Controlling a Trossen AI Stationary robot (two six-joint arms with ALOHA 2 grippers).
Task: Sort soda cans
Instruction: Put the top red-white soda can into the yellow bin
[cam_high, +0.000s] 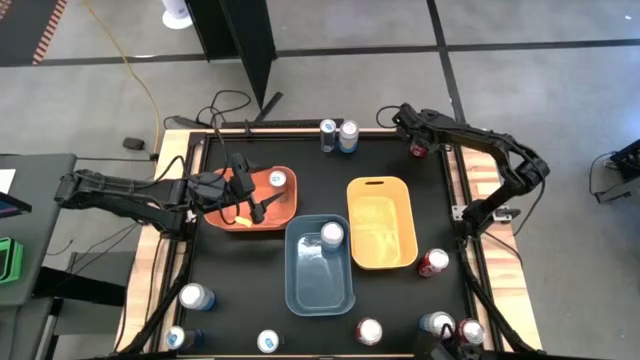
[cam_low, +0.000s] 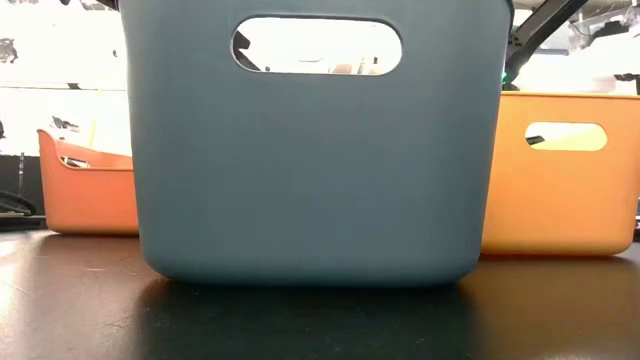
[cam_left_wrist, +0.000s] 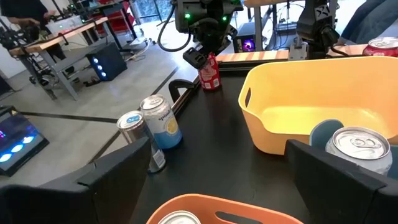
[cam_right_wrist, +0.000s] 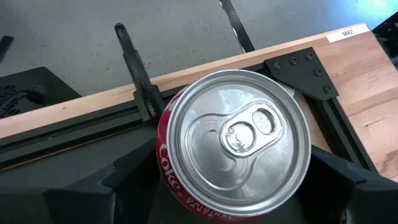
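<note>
My right gripper (cam_high: 418, 146) reaches to the table's far right corner. It is open, its fingers low on either side of an upright red soda can (cam_right_wrist: 233, 140) that stands on the table (cam_left_wrist: 210, 74). My left gripper (cam_high: 255, 205) hovers open over the orange bin (cam_high: 225, 215), which holds one silver-topped can (cam_high: 278, 179). Another can (cam_high: 332, 233) stands in the blue bin (cam_high: 318, 290). Two cans (cam_high: 338, 133) stand at the far edge, and several more cans stand along the near edge. My right gripper comes down from above with one finger (cam_right_wrist: 134, 180) on each side of the red can's wall just below its rim (cam_right_wrist: 163, 155). The can top hides the inner faces of the fingers, so I cannot tell whether they touch it.
The yellow bin (cam_high: 380, 222) sits right of the blue bin, with a red can (cam_high: 433, 262) beside its near right corner. In the low view the blue bin (cam_low: 320, 150) fills most of the picture. The table's raised frame (cam_right_wrist: 143, 93) runs close behind the red can.
</note>
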